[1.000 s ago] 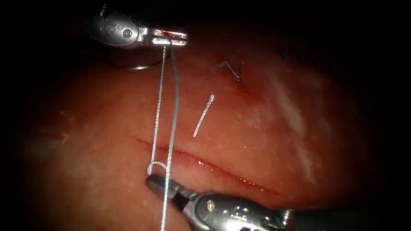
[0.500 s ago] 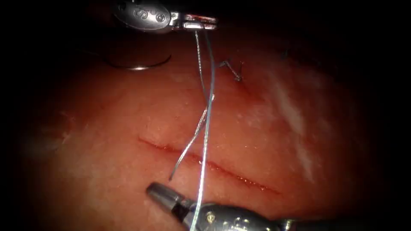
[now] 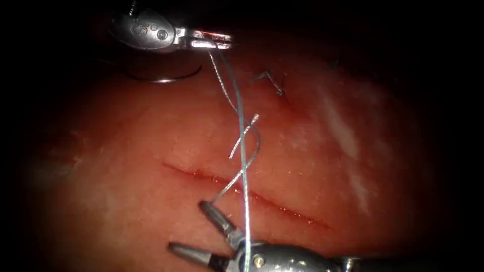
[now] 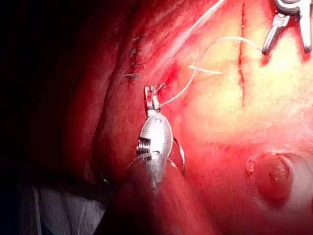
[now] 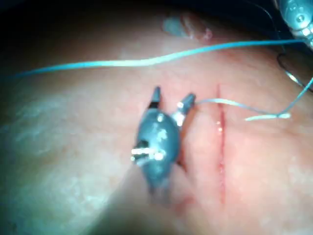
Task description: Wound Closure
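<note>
The tissue (image 3: pixel 126 166) carries the cut (image 3: pixel 247 194), unclosed along its length, with an older stitch (image 3: pixel 276 85) beyond it. The left tool (image 3: pixel 212 41), jaws closed on the thread (image 3: pixel 243 166), holds two strands up. The right tool (image 3: pixel 194 229) has let go; its jaws gape, one tip touching the loose thread tail (image 3: pixel 227 187). The needle (image 3: pixel 161 78) lies on the tissue under the left tool. Knot-tying seems in hand; regrasping the tail looks called for.

left tool (image 3: pixel 214 41) clamps thread (image 3: pixel 243 161) above cut (image 3: pixel 242 194); right tool (image 3: pixel 194 229) jaws spread, holding nothing
</note>
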### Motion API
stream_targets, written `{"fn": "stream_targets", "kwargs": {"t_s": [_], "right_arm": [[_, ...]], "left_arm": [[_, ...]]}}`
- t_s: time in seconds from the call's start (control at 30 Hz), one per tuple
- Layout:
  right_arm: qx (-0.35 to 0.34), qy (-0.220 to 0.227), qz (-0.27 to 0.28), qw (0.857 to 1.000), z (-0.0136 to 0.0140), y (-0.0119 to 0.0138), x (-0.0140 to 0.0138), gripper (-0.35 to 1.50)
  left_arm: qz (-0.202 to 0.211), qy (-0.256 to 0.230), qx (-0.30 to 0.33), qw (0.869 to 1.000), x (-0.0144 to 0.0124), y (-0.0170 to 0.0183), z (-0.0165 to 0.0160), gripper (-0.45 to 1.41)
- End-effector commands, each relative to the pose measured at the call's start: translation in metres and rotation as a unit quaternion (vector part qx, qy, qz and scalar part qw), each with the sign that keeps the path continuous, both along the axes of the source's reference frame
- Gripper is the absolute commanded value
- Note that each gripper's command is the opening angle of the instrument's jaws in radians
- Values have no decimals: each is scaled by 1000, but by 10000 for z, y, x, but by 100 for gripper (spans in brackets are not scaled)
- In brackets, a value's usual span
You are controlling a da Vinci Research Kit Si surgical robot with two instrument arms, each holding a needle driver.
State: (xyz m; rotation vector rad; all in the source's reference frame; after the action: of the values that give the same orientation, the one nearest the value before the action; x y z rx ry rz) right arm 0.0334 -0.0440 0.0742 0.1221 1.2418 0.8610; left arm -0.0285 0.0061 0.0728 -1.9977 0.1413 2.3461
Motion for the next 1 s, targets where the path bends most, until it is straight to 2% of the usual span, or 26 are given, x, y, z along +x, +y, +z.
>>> {"fn": "stream_targets", "kwargs": {"t_s": [0.03,0.2,0.43,0.67,0.73,0.83,1.0], "right_arm": [[1,1,-4,1000,1,-7,-1,83],[-7,-1,-14,1000,-5,-9,-20,84],[-7,-10,-16,1000,-14,9,-55,78],[3,-32,-34,999,-4,26,-69,78],[2,-31,-27,999,1,35,-72,71],[-3,-28,-7,1000,9,50,-75,66],[27,-24,18,999,29,78,-75,64]], "left_arm": [[-1,-5,-1,1000,-2,0,-1,-45],[-7,-25,7,1000,10,-19,-33,-45],[-11,-57,0,998,43,-29,-95,-45],[-22,-77,-12,997,70,-27,-152,-45],[-23,-77,-13,997,72,-29,-164,-45],[-22,-76,-14,997,74,-45,-180,-45],[-15,-70,-28,997,75,-103,-188,-45]]}}
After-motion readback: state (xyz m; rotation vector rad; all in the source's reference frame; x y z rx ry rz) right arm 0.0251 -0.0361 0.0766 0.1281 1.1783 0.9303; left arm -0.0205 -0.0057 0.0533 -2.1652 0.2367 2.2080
